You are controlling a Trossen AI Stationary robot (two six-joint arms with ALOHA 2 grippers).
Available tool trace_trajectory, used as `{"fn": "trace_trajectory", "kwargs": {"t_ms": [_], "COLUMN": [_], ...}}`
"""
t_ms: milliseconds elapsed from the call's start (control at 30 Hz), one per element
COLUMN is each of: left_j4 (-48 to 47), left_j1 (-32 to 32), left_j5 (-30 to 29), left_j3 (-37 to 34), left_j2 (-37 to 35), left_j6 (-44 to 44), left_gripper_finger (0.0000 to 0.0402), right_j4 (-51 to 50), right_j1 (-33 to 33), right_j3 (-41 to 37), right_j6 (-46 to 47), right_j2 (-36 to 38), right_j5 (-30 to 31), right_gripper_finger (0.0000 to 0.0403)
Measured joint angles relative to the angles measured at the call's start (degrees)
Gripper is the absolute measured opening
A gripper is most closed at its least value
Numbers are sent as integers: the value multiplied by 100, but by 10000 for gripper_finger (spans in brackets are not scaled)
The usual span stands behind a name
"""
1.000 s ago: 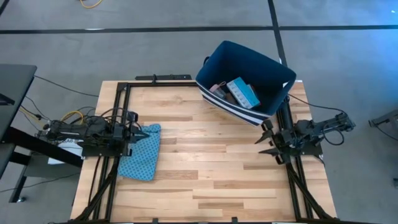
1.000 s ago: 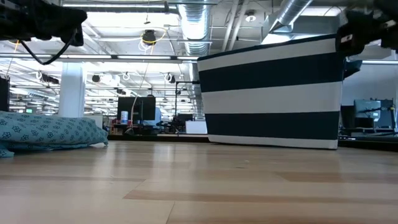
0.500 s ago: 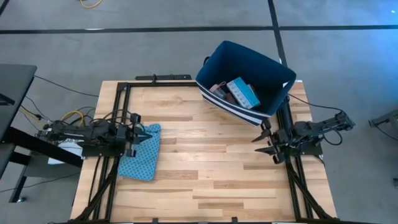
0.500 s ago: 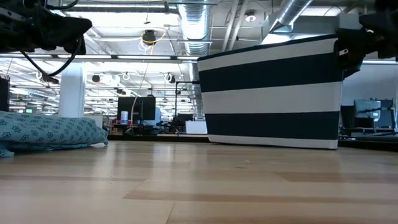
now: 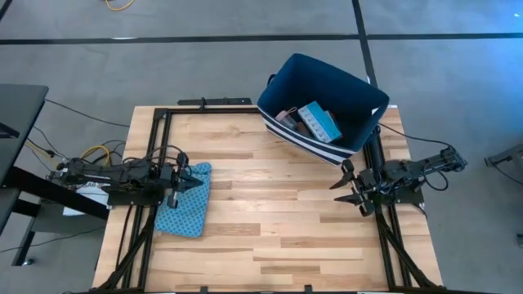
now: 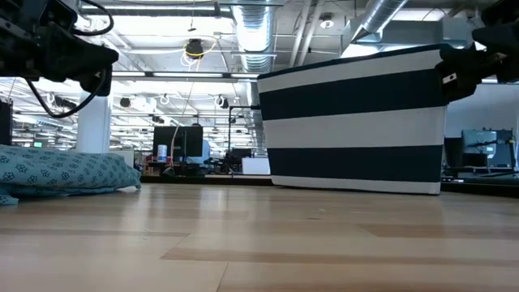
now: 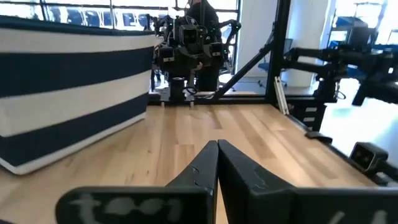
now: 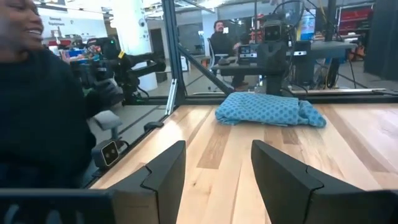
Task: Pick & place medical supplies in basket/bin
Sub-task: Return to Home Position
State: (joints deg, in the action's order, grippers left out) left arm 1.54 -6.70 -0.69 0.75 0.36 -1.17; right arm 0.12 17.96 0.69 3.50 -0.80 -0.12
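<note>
The bin point(image 5: 331, 82) sits at about 1 o'clock on the desk point(image 5: 270, 220), turned at an angle at the far corner, with its striped wall facing the middle. The supplies lie inside it. The light-blue organizer point(image 5: 319, 121) is on top, and beside it are darker and pinkish items I cannot make out. The left hand point(image 5: 191, 177) hangs at 9 o'clock, over the end of the teal pouch point(image 5: 184, 214) that points toward 12 o'clock, its fingers pressed together on nothing. The right hand point(image 5: 337, 186) is at 3 o'clock, a little toward 6 o'clock from the bin, fingers spread apart and holding nothing. The two hands point at each other across the wood. Past the desk's edge, a person point(image 8: 37, 124) in a dark top is close by.
</note>
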Motion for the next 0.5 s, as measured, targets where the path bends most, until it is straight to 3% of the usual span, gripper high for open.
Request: {"fn": "trace_trajectory", "kwargs": {"t_ms": [200,500], "left_j4": [-12,-22], "left_j1": [0,0], "left_j5": [3,6], "left_j3": [0,-2], "left_j2": [0,0], "left_j6": [-563,-614], "left_gripper_finger": [0,0], "right_j4": [-7,-11], "right_j1": [0,0], "right_j3": [0,0], "right_j6": [1,1], "right_j2": [0,0], "right_j5": [0,2], "right_gripper_finger": [176,175]}}
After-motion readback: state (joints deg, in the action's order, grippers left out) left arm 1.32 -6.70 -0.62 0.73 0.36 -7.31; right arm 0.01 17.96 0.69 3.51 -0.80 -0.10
